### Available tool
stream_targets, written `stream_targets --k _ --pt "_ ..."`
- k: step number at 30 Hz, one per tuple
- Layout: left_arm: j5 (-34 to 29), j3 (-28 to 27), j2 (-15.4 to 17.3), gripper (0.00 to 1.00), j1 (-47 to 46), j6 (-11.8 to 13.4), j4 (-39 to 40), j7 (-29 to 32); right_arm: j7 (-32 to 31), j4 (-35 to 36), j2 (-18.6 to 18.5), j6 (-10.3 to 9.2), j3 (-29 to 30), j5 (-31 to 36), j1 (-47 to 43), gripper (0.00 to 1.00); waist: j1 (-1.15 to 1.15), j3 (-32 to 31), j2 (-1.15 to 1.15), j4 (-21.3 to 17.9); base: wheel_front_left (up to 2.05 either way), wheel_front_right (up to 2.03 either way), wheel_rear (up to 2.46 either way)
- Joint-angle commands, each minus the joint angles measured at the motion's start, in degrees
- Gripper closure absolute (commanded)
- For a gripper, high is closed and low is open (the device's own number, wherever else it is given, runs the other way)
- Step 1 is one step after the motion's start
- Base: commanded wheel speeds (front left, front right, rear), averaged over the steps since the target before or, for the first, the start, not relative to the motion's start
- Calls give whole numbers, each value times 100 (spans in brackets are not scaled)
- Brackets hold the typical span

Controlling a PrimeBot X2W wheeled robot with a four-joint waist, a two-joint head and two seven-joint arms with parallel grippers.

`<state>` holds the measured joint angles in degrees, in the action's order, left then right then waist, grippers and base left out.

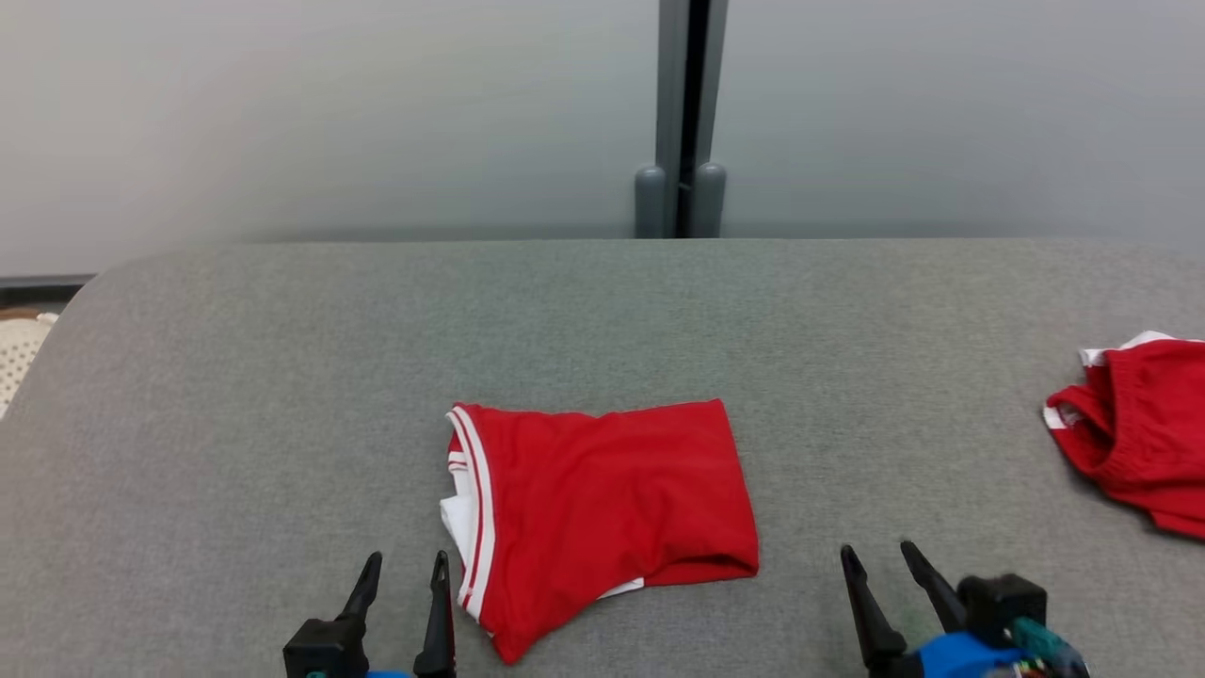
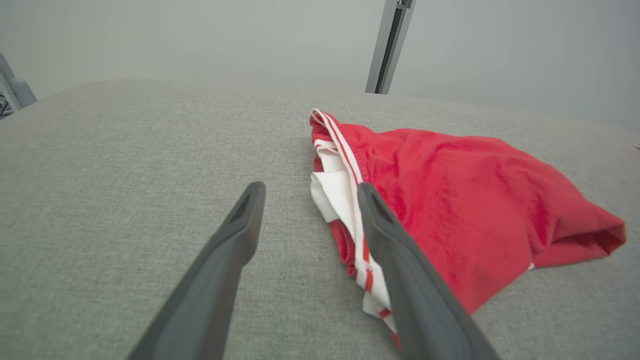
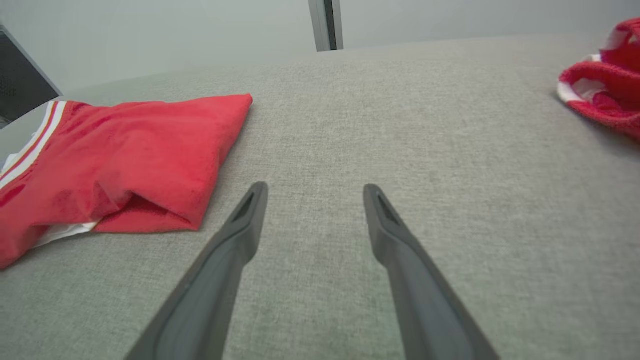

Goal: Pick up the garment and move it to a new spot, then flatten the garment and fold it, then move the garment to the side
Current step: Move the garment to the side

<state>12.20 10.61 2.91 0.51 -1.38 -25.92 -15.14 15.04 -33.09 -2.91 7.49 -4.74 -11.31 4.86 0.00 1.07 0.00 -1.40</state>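
On the grey cloth-covered table (image 1: pixel 282 377), near its front edge and about midway across, lies the garment (image 1: pixel 602 518), red and folded into a rough rectangle. Two white stripes run down its left edge, and white fabric shows beneath that edge and at the lower hem. The left gripper (image 1: pixel 408 557) sits just left of the striped edge, fingers spread wide and holding nothing. In the left wrist view the left gripper (image 2: pixel 311 186) has one finger crossing in front of the garment (image 2: pixel 465 200) at the stripes, but whether it touches the cloth I cannot tell. The right gripper (image 1: pixel 877 548) stands to the right of the garment and apart from it, over bare table, fingers equally wide and empty. The right wrist view shows the right gripper (image 3: pixel 312 186) above grey cloth, the garment (image 3: pixel 125 150) off to one side. A second garment (image 1: pixel 1139 433), red with white trim and crumpled, lies at the table's right edge, well apart. Behind the table a grey post (image 1: pixel 680 113) rises against a pale wall (image 1: pixel 329 113).
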Motion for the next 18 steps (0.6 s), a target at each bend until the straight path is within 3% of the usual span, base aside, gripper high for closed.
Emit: stream_targets --k 1,10,18 --pt "25 47 1 0 -103 -7 1 2 15 -93 -6 0 -88 -21 320 0 0 144 0 171 0 0 0" --pt "-10 163 1 0 -288 -39 -86 2 14 -915 -8 0 -15 161 1557 0 0 499 0 962 0 0 0" --pt "59 93 -2 0 -197 -24 -132 2 -66 -2587 -9 0 -11 103 1927 0 0 550 0 1497 0 0 0"
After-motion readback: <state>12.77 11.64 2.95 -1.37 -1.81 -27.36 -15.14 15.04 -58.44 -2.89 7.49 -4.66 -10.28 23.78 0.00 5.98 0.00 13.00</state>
